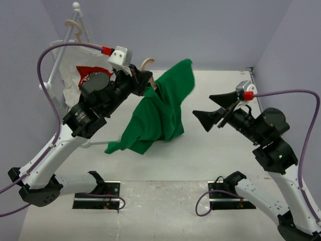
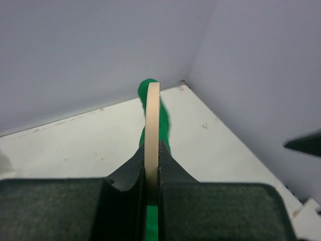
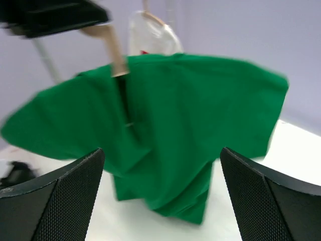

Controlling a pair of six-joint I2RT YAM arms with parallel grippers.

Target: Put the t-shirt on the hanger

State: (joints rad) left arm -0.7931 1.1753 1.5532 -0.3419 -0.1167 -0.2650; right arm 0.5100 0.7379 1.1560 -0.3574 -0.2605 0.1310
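Note:
The green t-shirt (image 1: 160, 108) hangs draped over the beige hanger (image 1: 147, 63), its hem above the table. My left gripper (image 1: 143, 83) is shut on the hanger's hook and holds it up. In the left wrist view the hook (image 2: 152, 120) stands edge-on between the shut fingers (image 2: 128, 173), green cloth (image 2: 149, 90) behind it. My right gripper (image 1: 213, 108) is open and empty, just right of the shirt. In the right wrist view the shirt (image 3: 170, 125) fills the middle beyond the spread fingers (image 3: 55, 196), with the hanger neck (image 3: 113, 50) above it.
A white rack (image 1: 75, 30) stands at the back left. It carries a white t-shirt with a red logo (image 1: 85, 75) on a second beige hanger (image 1: 74, 25). Grey walls close in the table (image 1: 220, 150) at the back and right.

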